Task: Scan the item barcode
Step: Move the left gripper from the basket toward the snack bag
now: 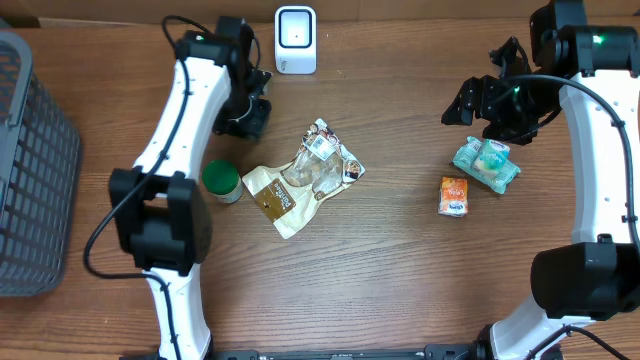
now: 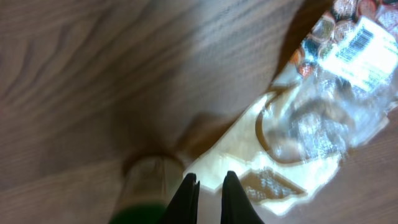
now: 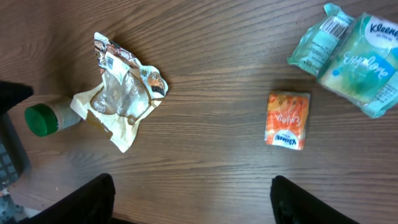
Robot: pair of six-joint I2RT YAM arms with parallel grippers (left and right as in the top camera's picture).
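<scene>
Left hand [image 2: 209,198] is clenched on nothing, poised over the tabletop [image 1: 400,270] near the snack bag [image 1: 305,180] and bottle [image 1: 222,182] at centre-left of the overhead frame, while the right hand [image 3: 191,186] is spread wide and empty near the tissue pack [image 1: 487,162] and orange packet [image 1: 454,195] at right. No item is held, so the step looks like choosing and picking one up. The next move likely calls for opening the left hand, gripping the bag with its barcode [image 2: 360,43] exposed, and carrying it to the scanner [image 1: 295,40] at top centre.
</scene>
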